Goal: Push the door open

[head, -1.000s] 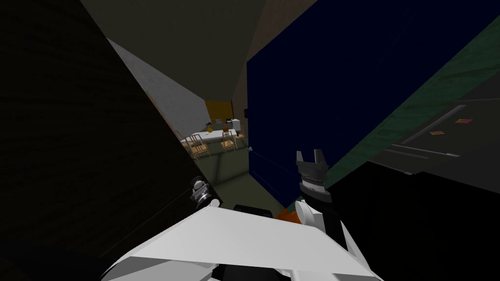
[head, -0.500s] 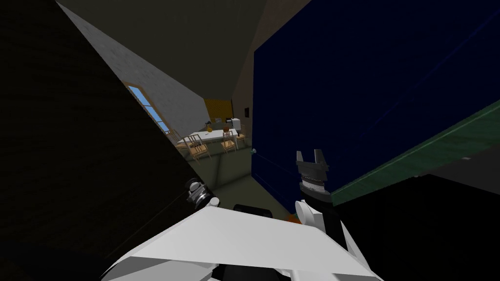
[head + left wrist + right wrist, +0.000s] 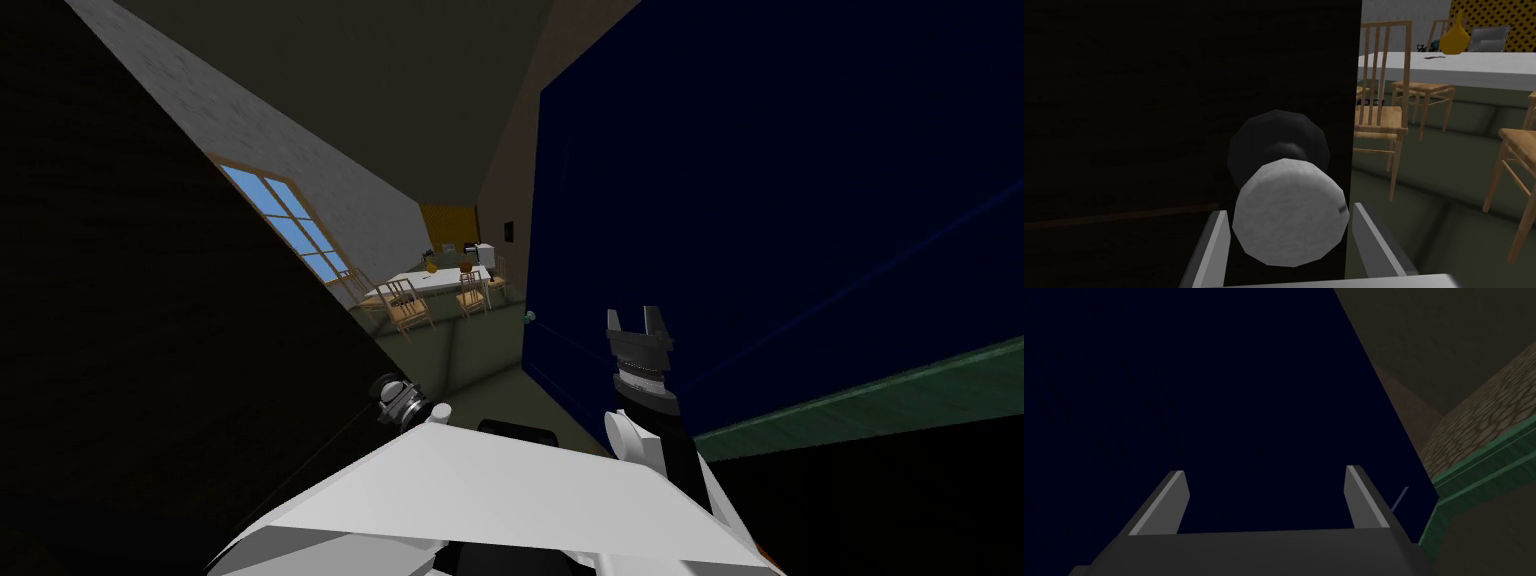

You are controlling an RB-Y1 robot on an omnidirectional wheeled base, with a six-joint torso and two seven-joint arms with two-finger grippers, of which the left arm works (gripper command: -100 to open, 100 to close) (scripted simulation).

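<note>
the left gripper [image 3: 1289, 208] is spread, its two fingers flanking the round pale grey knob [image 3: 1289, 212] of the dark, almost black door [image 3: 1149, 100] without clearly pinching it. i judge it sits there to press the leaf near its free edge, where a push swings it most easily. that door stands on my left, its edge bordering the gap. the right gripper [image 3: 1264, 470] is also spread and empty, facing the flat navy blue panel [image 3: 1199, 388] on my right. between the two surfaces a narrow passage opens toward the white worktop [image 3: 1474, 65] and pale wooden chairs [image 3: 1381, 115], well beyond.
</note>
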